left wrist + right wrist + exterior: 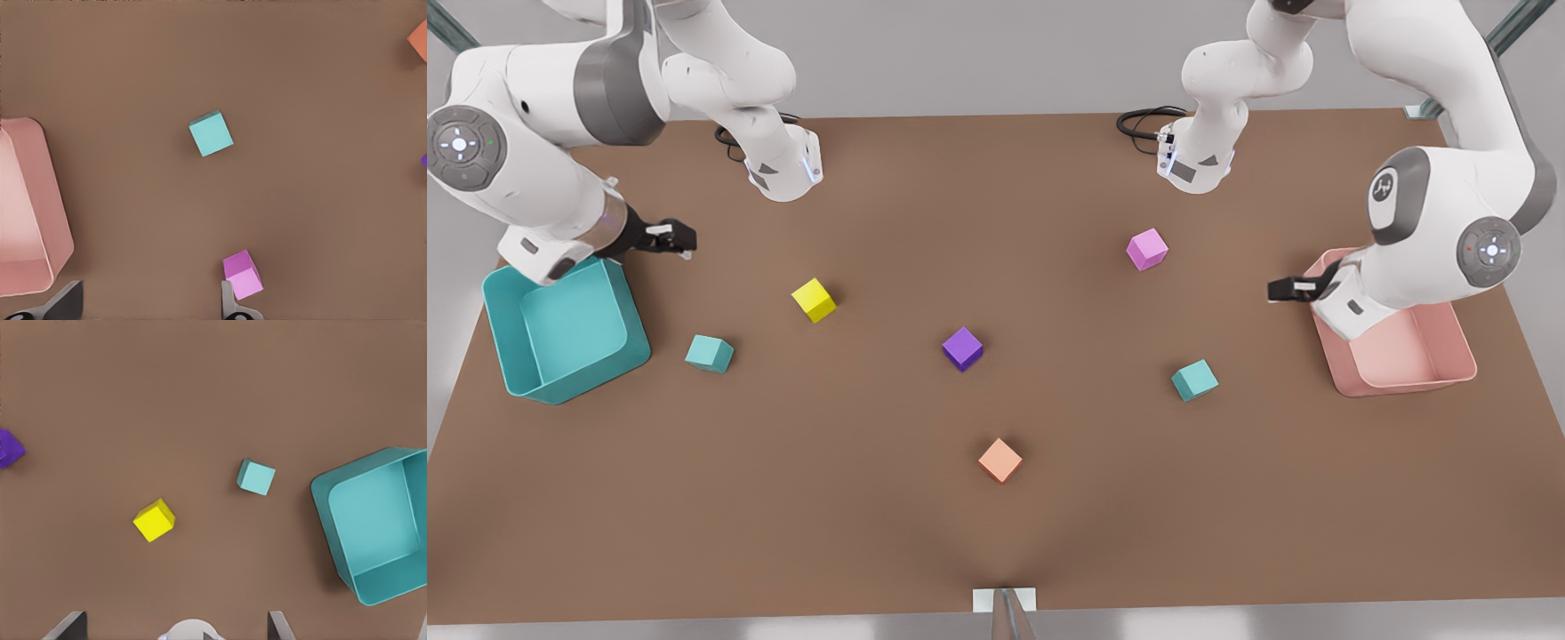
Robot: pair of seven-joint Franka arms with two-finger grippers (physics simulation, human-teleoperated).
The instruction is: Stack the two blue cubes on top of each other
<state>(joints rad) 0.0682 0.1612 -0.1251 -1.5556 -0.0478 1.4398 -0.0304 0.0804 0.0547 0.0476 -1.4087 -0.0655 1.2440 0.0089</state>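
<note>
One blue cube [710, 353] lies near the teal bin at the front view's left; it is also in the right wrist view [255, 477]. The other blue cube [1194, 380] lies toward the front view's right and sits mid-frame in the left wrist view [211, 133]. My right gripper [680, 238] hovers open beside the teal bin's back corner, well apart from the first cube, its fingers [68, 625] spread wide. My left gripper [1280, 289] hangs open beside the pink bin, above and behind the second cube, its fingers [230, 303] spread.
A teal bin [507, 356] stands at the front view's left edge, a pink bin [1458, 373] at the right. Scattered on the brown table are a yellow cube [814, 300], a purple cube [962, 348], a pink cube [1147, 249] and an orange cube [1000, 460].
</note>
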